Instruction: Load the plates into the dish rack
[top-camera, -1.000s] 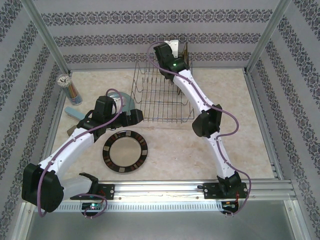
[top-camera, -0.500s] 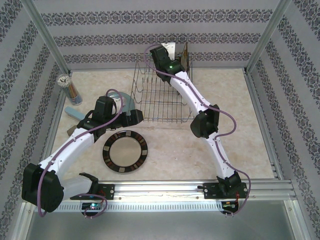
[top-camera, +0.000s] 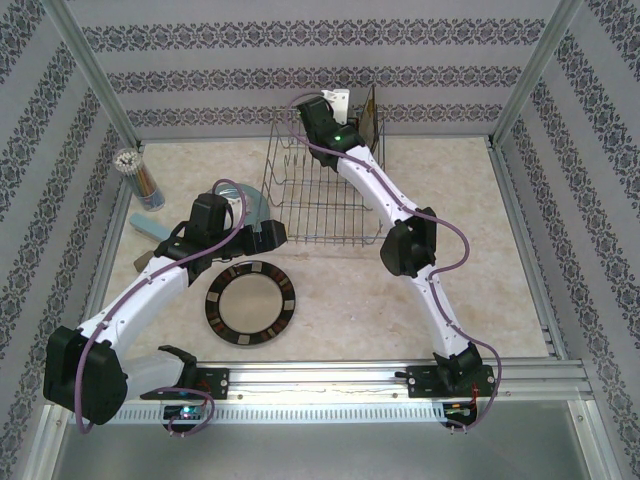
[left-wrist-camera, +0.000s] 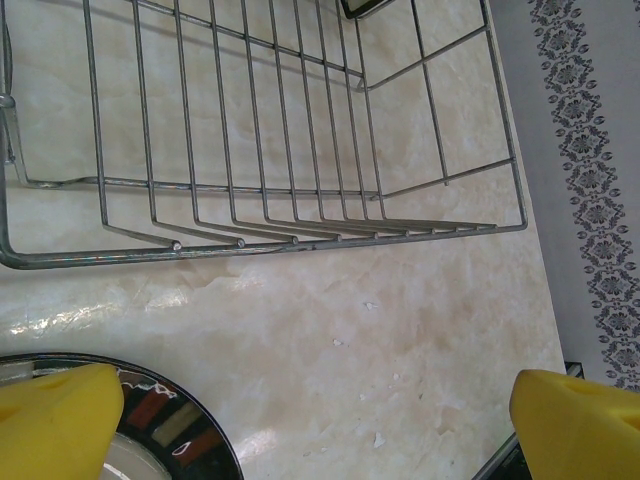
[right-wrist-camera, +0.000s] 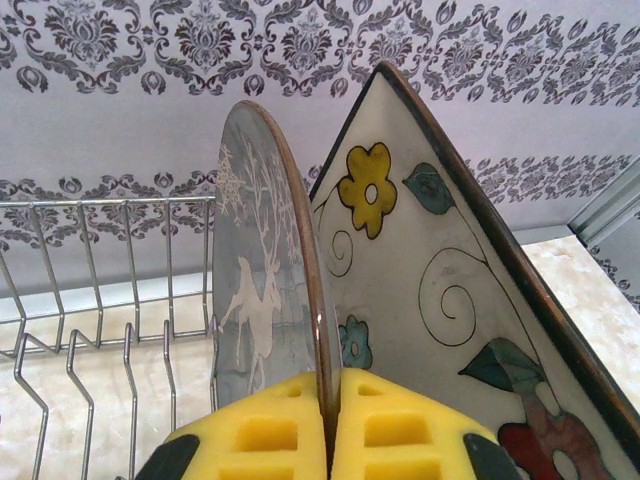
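My right gripper (right-wrist-camera: 330, 430) is shut on the rim of the grey reindeer plate (right-wrist-camera: 260, 280), holding it upright on edge at the back of the wire dish rack (top-camera: 320, 200). Right beside it the square cream floral plate (right-wrist-camera: 440, 290) leans upright; from above it shows at the rack's back right corner (top-camera: 370, 110). The dark-brown-rimmed plate (top-camera: 250, 303) lies flat on the table in front of the rack. A light-blue plate (top-camera: 256, 207) lies partly under my left arm. My left gripper (top-camera: 267, 235) hangs open by the rack's front left corner, its yellow fingers (left-wrist-camera: 50, 420) empty.
A cup of coloured pencils (top-camera: 137, 172) stands at the left wall, with a small blue and tan object (top-camera: 150, 226) on the table near it. Upright rack tines (right-wrist-camera: 100, 290) stand left of the held plate. Patterned walls and metal posts (top-camera: 100, 85) enclose the table.
My right wrist has shifted a little to the left along the back of the rack with the reindeer plate. The left arm has not moved.
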